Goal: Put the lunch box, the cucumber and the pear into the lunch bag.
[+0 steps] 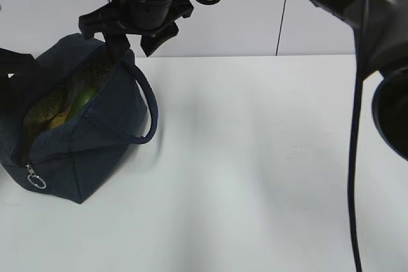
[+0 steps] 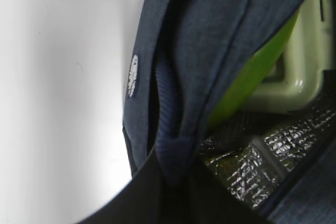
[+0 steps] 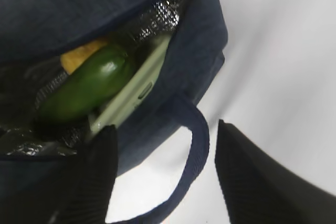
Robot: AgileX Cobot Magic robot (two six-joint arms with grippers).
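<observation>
1. The white table [image 1: 268, 176] right of the lunch bag [image 1: 95, 151] is wide open, easy passage.
2. The bag's mouth is crowded: cucumber [image 3: 86, 87], pear [image 3: 79, 55] and lunch box [image 3: 131, 100] fill it.
3. The loop handle [image 1: 148, 103] arches off the bag's right side, and the right gripper [image 1: 135, 27] hangs right over the rim.

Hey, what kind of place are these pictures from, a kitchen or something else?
Probably a robot test bench in a lab, not a kitchen: a bare white table against plain white wall panels, with black robot arms and a dangling cable overhead. The only household item is a packed lunch bag.
</observation>
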